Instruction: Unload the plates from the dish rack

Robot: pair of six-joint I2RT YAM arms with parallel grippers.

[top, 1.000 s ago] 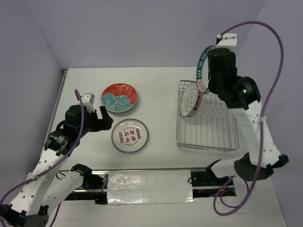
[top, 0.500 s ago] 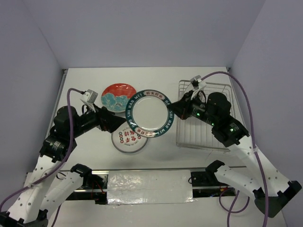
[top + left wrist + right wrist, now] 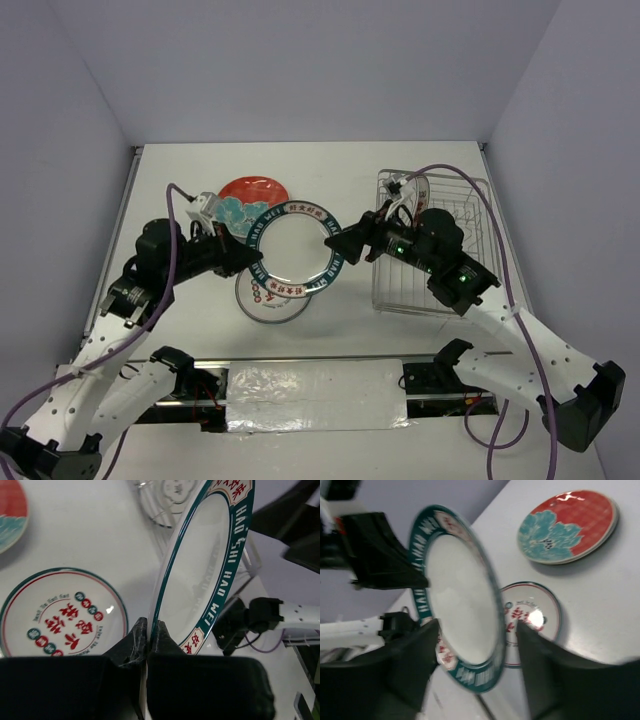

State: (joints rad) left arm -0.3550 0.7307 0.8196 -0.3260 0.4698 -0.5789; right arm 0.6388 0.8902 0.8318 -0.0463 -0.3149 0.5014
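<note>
A white plate with a teal lettered rim (image 3: 293, 252) hangs tilted above the table between both arms. My left gripper (image 3: 252, 262) is shut on its left rim; the left wrist view shows the plate (image 3: 200, 580) pinched edge-on in that gripper (image 3: 150, 627). My right gripper (image 3: 338, 245) is open. In the right wrist view its fingers (image 3: 415, 665) stand apart on either side of the plate's (image 3: 460, 610) lower rim. A red plate with teal flowers (image 3: 245, 200) and a white plate with red centre marks (image 3: 268, 298) lie flat on the table. The wire dish rack (image 3: 440, 290) sits at the right.
The right arm reaches over the dish rack and hides much of it. In the left wrist view part of the rack (image 3: 150, 515) shows with something patterned in it. A taped strip (image 3: 315, 395) runs along the near table edge between the arm bases.
The teal-rimmed plate has travelled left from the rack to the table's middle. My left gripper has shut on its rim and my right gripper has opened off it.
</note>
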